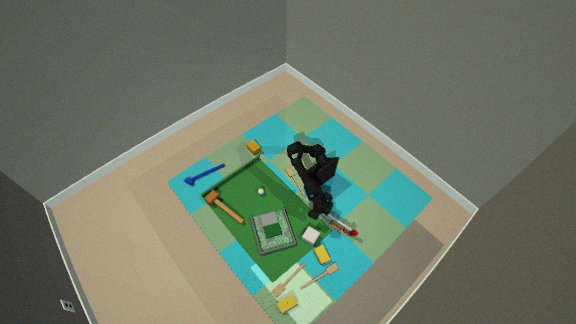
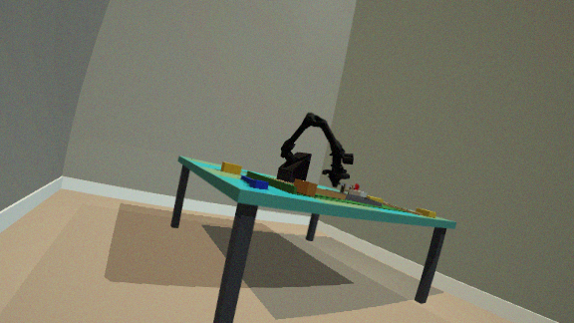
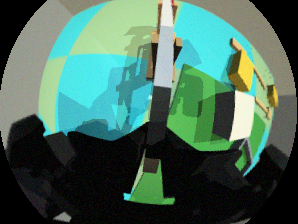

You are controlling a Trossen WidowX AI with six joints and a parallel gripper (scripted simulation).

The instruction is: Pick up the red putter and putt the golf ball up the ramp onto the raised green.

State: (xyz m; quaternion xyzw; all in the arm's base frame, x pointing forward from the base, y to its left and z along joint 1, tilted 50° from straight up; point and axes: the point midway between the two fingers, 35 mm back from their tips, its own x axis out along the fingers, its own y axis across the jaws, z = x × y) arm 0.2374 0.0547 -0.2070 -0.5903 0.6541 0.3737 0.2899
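My claw (image 3: 154,163) is clamped on the red putter (image 3: 161,70), low at the table's (image 2: 319,208) right side beside the green mat (image 1: 240,192). Its long, stiff shaft looks light but prone to pivot; I grip near the butt. Farther left, the golf ball (image 1: 260,191) waits.

gripper (image 1: 320,214) clamped on red putter (image 1: 342,226), ball (image 1: 260,191) on green.

No readable text, label or number shows anywhere.
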